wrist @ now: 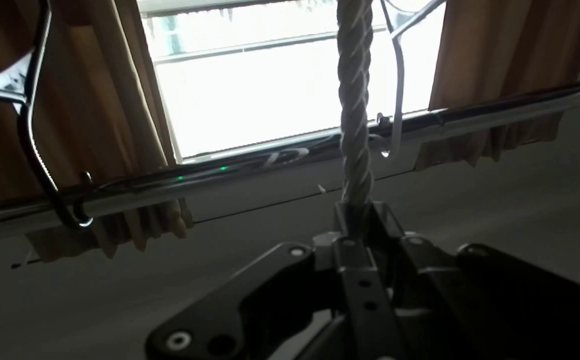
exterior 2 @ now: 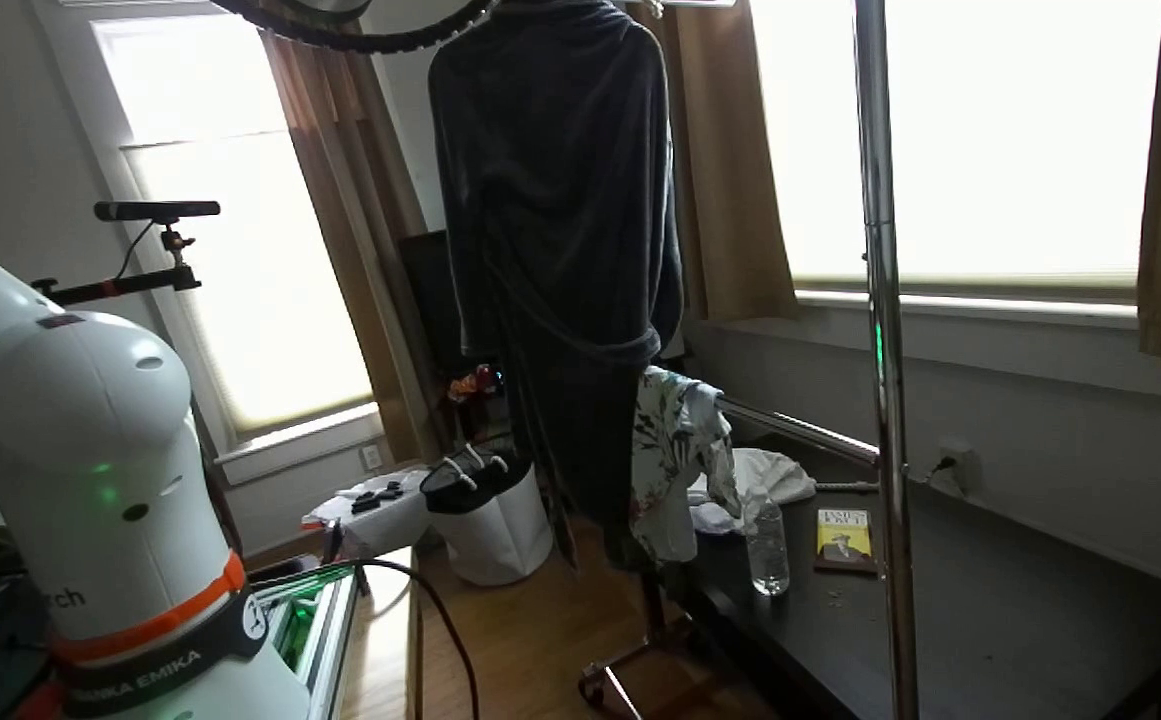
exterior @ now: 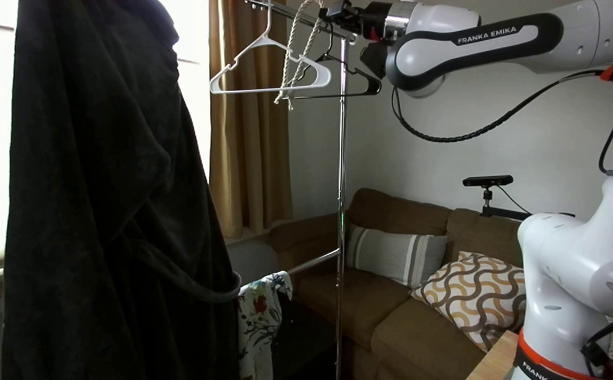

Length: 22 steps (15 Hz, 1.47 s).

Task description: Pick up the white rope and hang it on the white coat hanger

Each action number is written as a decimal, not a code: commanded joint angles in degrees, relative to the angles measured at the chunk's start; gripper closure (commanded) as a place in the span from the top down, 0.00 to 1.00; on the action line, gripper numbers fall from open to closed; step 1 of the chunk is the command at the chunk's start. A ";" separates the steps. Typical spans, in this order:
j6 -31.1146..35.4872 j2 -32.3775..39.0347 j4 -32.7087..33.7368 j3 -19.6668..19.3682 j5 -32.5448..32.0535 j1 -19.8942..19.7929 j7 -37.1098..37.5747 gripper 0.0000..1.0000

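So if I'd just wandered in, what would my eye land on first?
Probably the long dark robe, hanging large at the left of an exterior view. Next, perhaps, the white robot arm across the top right there, with its pincer closed on a white rope, as the wrist view shows. After that, maybe the wavy-patterned cushion on the brown sofa, toward the lower right of that exterior view.

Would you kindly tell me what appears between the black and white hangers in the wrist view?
The wrist view shows the white rope, held in the fingers, in front of the rail, window and curtain beyond.
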 commanded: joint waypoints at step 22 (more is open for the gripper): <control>9.71 -4.27 1.32 -26.45 -18.82 31.74 8.66 0.03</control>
